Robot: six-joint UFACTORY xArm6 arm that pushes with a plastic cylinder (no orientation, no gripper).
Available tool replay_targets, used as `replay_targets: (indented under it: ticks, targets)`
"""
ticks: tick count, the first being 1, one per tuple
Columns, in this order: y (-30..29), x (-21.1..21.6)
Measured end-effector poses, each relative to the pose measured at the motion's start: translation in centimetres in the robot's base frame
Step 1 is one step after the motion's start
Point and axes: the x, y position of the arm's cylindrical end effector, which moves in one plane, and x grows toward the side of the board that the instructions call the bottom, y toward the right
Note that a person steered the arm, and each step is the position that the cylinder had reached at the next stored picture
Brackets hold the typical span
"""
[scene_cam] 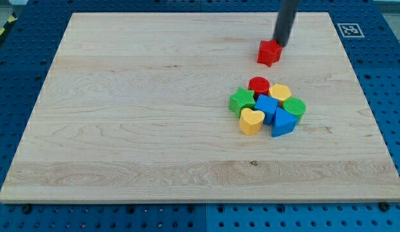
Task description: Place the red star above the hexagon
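Wooden board (135, 109): red star (269, 53) apart from seven-block cluster (268, 106)

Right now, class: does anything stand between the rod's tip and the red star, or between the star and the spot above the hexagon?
Nothing visible does. My tip sits against the red star on its upper-right side, and bare board separates the star from the yellow hexagon in the cluster below.
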Motion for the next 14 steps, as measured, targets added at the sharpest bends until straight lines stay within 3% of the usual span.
replay_targets:
  ticks: [2,4,5,11,14]
  targets:
    - [0.3,2.7]
    - [-2.6,-1.9]
    - [-6.3,-2.0]
    - [-4.2,8.3]
    - [-5.7,8.6]
